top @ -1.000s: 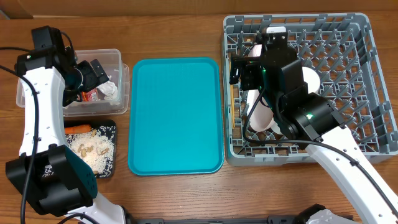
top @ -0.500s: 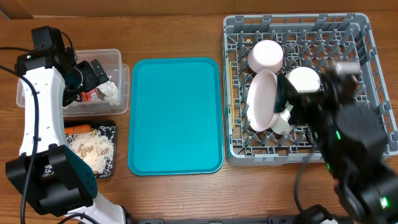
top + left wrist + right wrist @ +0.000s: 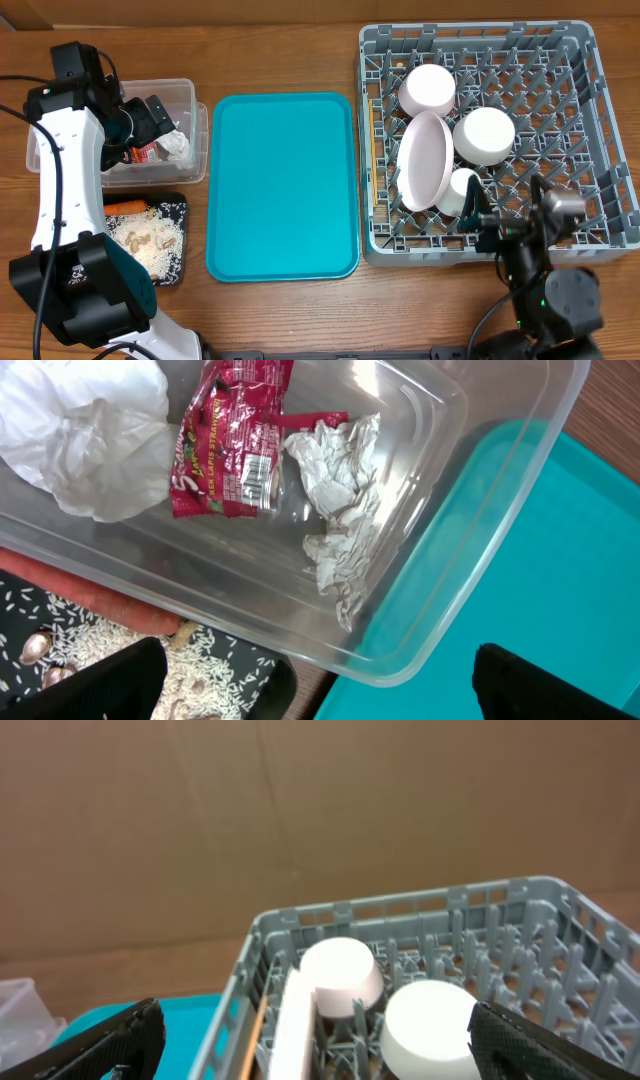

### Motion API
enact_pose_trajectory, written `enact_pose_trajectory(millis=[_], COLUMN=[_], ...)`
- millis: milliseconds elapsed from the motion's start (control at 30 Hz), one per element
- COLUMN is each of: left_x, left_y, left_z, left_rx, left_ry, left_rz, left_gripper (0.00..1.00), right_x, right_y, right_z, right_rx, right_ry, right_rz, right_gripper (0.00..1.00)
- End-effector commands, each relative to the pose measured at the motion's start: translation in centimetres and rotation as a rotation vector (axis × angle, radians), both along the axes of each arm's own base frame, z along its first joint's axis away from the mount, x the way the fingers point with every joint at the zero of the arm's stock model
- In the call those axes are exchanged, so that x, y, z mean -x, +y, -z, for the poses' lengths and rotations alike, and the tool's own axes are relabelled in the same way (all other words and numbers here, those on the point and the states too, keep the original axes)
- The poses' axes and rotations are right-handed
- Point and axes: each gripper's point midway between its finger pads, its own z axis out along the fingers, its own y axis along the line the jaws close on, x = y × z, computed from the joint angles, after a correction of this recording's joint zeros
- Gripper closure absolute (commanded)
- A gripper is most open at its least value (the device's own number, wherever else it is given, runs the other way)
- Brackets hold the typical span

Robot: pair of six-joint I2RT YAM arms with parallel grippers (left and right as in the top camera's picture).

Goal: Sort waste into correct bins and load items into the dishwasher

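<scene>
Teal tray [image 3: 282,185] lies bare from above, so I judge sorting and loading nearly done. The plate [image 3: 422,162], bowls [image 3: 428,90] and cup [image 3: 460,190] sit in the rack [image 3: 590,40] at 3 o'clock. The carrot [image 3: 125,207] and scraps [image 3: 140,238] fill the black tray [image 3: 183,205] at 8 o'clock.

Left wrist: my left hand [image 3: 318,655] hangs spread and empty over the clear tub [image 3: 480,420], with the wrapper [image 3: 232,440] and tissues [image 3: 85,435] inside.

Right wrist: my right hand [image 3: 315,1020] is spread and empty at the rack's 6 o'clock edge, where pegs crowd any approach.

Next I'd confirm the chopsticks, which I cannot clearly find.
</scene>
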Motion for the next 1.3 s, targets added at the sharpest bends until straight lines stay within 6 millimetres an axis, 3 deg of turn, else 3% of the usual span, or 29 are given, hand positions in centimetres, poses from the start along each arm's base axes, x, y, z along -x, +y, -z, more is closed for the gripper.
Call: enact_pose_trajectory(millis=[0,333,833,1000,1133,1267], left_x=[-0.2,-0.2,-0.2,-0.2,-0.2,-0.2], left_y=[-0.4,-0.4,-0.4,-0.4,-0.4,-0.4], left_z=[0.4,0.4,0.4,0.4,0.4,0.4], left_rx=[0.011,0.011,0.011,0.011,0.011,0.011], left_ry=[0.007,0.007,0.007,0.007,0.007,0.007], left_rz=[0.007,0.007,0.007,0.007,0.007,0.007], left_gripper=[0.0,0.0,0.0,0.0,0.0,0.0], right_x=[0.7,0.8,0.2,0.1,0.0,-0.1], right_y=[0.3,1.2,1.8,1.2,0.7,0.3], right_z=[2.0,5.1,8.6,9.3,11.0,11.0], right_rx=[-0.009,-0.029,-0.019,-0.016,-0.011,-0.003], right_ry=[-0.05,-0.166,-0.127,-0.1,-0.031,-0.031], right_rz=[-0.05,-0.112,-0.162,-0.142,-0.118,-0.093], right_gripper=[0.0,0.0,0.0,0.0,0.0,0.0])
